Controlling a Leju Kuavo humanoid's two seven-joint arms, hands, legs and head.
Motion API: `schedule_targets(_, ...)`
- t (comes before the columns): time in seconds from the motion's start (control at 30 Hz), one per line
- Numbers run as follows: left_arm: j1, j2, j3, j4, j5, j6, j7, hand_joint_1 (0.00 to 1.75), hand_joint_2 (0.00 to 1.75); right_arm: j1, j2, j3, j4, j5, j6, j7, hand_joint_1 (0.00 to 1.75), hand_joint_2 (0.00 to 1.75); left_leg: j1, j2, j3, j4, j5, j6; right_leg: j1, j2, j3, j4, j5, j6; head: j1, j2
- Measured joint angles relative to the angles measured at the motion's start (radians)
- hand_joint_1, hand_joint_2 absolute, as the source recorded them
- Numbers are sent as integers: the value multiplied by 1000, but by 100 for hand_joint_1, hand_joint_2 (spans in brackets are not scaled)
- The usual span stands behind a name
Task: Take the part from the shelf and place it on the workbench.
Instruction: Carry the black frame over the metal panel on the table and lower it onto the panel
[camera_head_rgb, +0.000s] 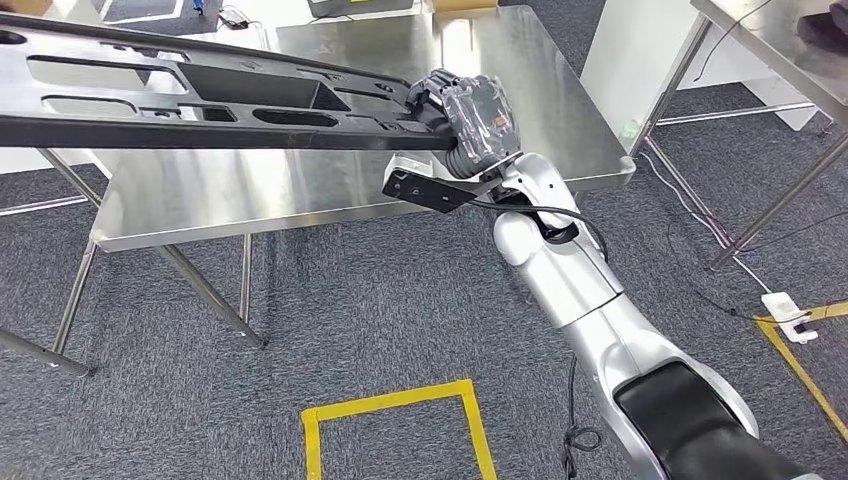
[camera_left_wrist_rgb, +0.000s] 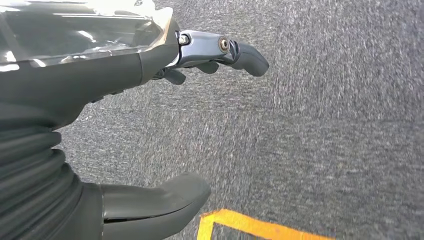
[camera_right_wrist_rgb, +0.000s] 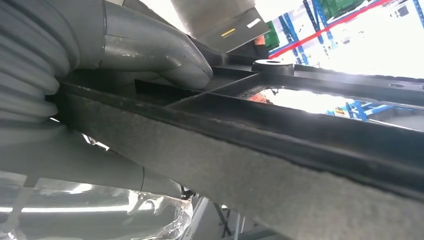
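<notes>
Grey carpet floor (camera_head_rgb: 380, 320) with yellow tape square (camera_head_rgb: 395, 405), steel workbench (camera_head_rgb: 330, 190) ahead, right hand (camera_head_rgb: 470, 115) clamped on end of long black part (camera_head_rgb: 200, 105), part held above workbench, left hand (camera_left_wrist_rgb: 150, 120) fingers apart over carpet, holding nothing.

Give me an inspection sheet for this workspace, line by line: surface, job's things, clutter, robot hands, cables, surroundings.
Surface: bare stainless steel workbench, reflective, on slanted legs.
Job's things: long black plastic frame part with cut-out slots, held in the air over the workbench, not yet set down.
Clutter: nothing seen on the near part of the bench.
Robot hands: right robot hand grips the part's end, thumb pressed on it; left robot hand hangs over carpet, holding nothing, fingers apart.
Cables: black cable dangling along the right arm; another on the floor.
Surroundings: grey carpet, yellow floor tape square, second metal table.
</notes>
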Motion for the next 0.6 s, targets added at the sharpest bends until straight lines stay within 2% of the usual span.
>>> schedule_targets(0.17,-1,0,0,0,-6,-1,2,0,175,3,-5,-1,-13,0,0,5,175,175,1,4,4,-5,1,-4,2,3,0,0,-1,-2,0,0)
schedule_targets(0.33,0,0,0,0,-6,-3,3,0,175,5,-7,-1,-21,0,1,8,175,175,4,5,4,-6,0,-23,4,3,-1,1,-2,-3,0,0)
schedule_targets(0.47,0,0,0,0,-6,-3,3,0,175,10,-8,-1,-30,0,6,9,175,175,1,5,3,-6,-1,-26,3,3,-1,1,-2,-3,0,0)
schedule_targets(0.6,0,2,0,0,-6,-2,3,0,175,13,-9,-1,-33,0,7,10,175,175,-5,5,2,-2,-3,-23,-4,3,0,-1,-2,-3,0,0)
